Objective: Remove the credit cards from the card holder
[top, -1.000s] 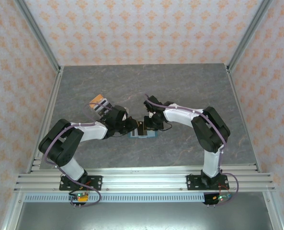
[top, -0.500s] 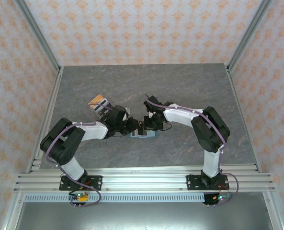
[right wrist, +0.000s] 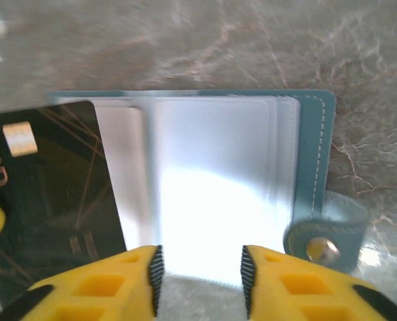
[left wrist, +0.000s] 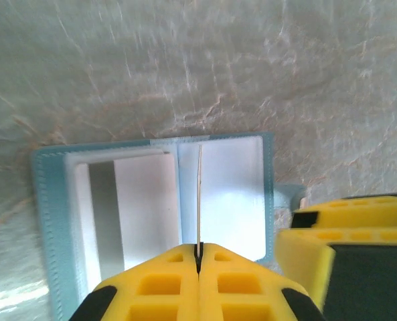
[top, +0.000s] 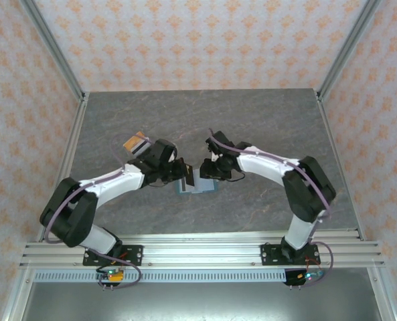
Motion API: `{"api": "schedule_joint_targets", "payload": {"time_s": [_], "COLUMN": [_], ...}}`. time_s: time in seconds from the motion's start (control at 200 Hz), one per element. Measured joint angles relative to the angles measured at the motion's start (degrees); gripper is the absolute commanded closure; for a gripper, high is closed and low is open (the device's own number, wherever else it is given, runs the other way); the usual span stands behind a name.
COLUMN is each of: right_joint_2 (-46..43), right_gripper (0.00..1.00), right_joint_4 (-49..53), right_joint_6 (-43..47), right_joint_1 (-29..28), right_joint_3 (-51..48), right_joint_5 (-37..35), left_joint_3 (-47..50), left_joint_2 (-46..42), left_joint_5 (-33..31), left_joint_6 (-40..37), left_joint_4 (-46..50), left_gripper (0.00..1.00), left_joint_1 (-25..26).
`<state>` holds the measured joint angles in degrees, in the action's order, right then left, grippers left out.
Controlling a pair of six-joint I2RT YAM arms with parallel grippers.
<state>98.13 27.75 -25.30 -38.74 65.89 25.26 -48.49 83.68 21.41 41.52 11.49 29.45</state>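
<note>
The wallet (top: 199,187) is lying open mid-table (top: 265,120), with bare grey surface running out to the framed edges on every side. The left gripper (left wrist: 198,257) is pinching 1 dark card (right wrist: 44,200) between closed jaws, edge-on above the clear pockets. The right gripper (right wrist: 199,281) is hovering near the wallet's 1 o'clock, jaws partly apart, gripping nothing. Loose cards (top: 138,143), 1 orange, are lying well apart at 10 o'clock. The frame is cutting off the dark card's lower corner. Whether its far edge is sitting in a pocket is hard to tell.
</note>
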Motion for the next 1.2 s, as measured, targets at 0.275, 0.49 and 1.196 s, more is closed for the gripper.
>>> {"api": "schedule_joint_targets", "payload": {"time_s": [0.275,0.49,1.196], "right_joint_2": [-10.6,-14.1,-20.3], "right_gripper": [0.16,0.02,0.01], "right_joint_4": [-2.3,-4.2,-7.7], "right_joint_6": [1.1,2.8,3.8], "right_joint_1": [2.6,7.7,12.2], "right_joint_3": [-3.6,-8.6,-15.0], "right_joint_5": [-1.9,-2.7,-4.3], "left_joint_3": [-13.0,-21.2,-36.5], "left_joint_2": [-8.2,-8.6,13.9], "left_joint_5": [-12.0,-16.4,-14.2], "left_joint_6": [-16.9,-29.2,-60.0], "left_joint_4": [19.8,26.3,35.6], "left_gripper": [1.00,1.00,1.00], "left_joint_1": [-2.1,-5.7,-15.9]}}
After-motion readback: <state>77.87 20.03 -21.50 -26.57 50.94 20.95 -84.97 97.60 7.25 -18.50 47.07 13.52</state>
